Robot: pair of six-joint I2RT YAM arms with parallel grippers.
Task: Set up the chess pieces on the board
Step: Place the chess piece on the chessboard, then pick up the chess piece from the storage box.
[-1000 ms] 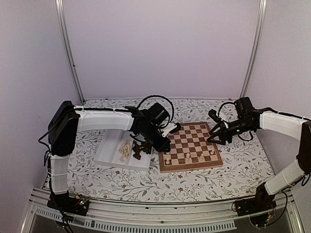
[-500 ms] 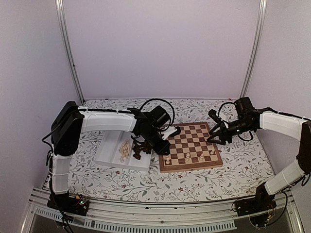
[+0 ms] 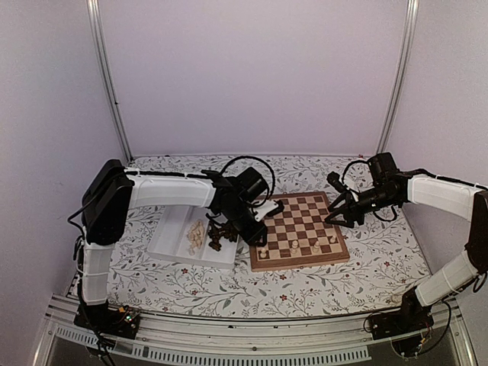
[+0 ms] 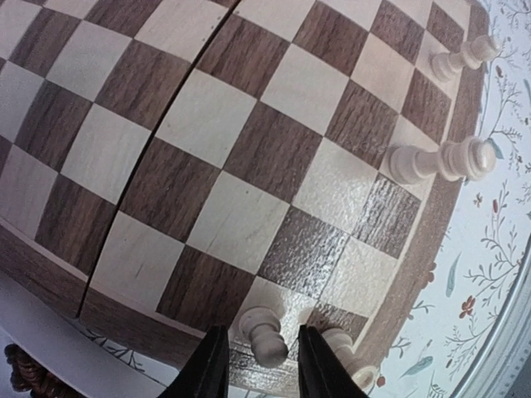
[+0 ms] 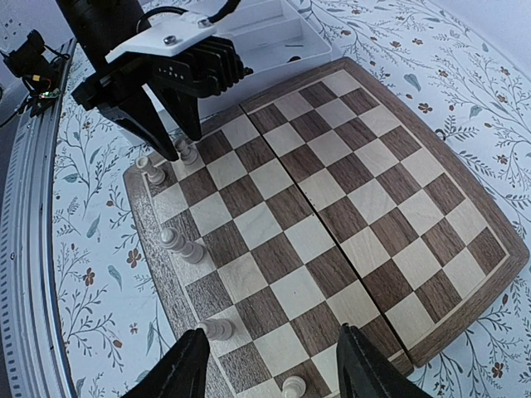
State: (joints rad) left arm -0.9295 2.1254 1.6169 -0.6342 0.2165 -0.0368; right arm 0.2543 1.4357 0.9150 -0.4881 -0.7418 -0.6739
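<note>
- The left gripper (image 4: 261,332) is seen low over the near-left corner of the board (image 4: 249,149), its fingers (image 4: 214,365) held apart.
- A cream pawn (image 4: 265,342) is found upright between those fingers, with a narrow gap on each side; it is not clamped.
- A second cream piece (image 4: 344,348) is set just beside the outer finger, on the corner square.
- Two more cream pieces (image 4: 440,160) are lined up farther along the same edge row, each on its own square.
- The right gripper (image 5: 272,336) is held above the opposite side of the board, jaws wide apart and nothing between them.
- From the right wrist view, five cream pieces can be counted along one edge of the board (image 5: 332,191); the remaining squares are bare.
- The board is laid flat on the floral-patterned surface (image 3: 305,282), between the two arms.
- A white tray (image 3: 164,248) is placed just left of the board, near its edge.
- Loose cream pieces (image 3: 196,236) are heaped in the tray, and dark pieces (image 3: 219,232) are piled on its board side.
</note>
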